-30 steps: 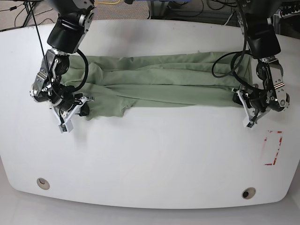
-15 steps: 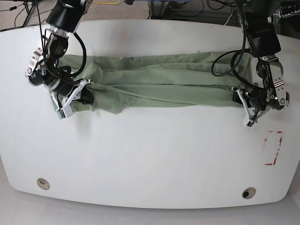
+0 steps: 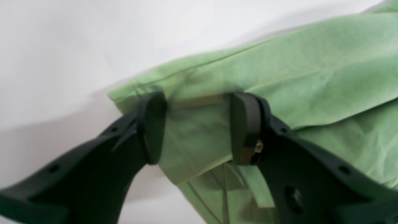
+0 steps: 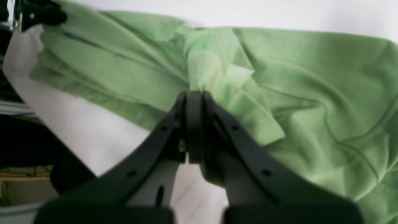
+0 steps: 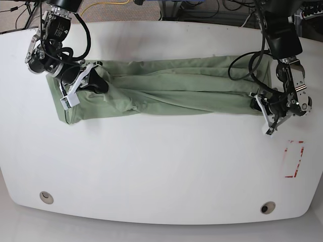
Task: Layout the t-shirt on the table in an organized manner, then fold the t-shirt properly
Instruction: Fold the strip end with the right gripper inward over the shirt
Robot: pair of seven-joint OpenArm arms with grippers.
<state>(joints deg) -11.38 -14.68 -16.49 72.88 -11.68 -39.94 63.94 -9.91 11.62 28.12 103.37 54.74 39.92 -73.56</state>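
On the left of the base view, the right tool (image 5: 81, 88) is pinched fully shut on a bunched fold of the t-shirt (image 5: 171, 93), holding that end near the far left corner of the surface (image 5: 161, 166). The shirt lies as a long, creased band across the far half, not yet flat. At its other end the left tool (image 5: 266, 115) stands partly open, its pads (image 3: 154, 124) straddling the shirt's corner without clamping it. Laying out looks to be the step in hand; next, the right tool likely opens to let go of its fold, while the left tool stays as it is. Since a second ago, the right tool has carried its end up and away from the near side, unfolding more cloth at the left, while the left tool has barely moved.
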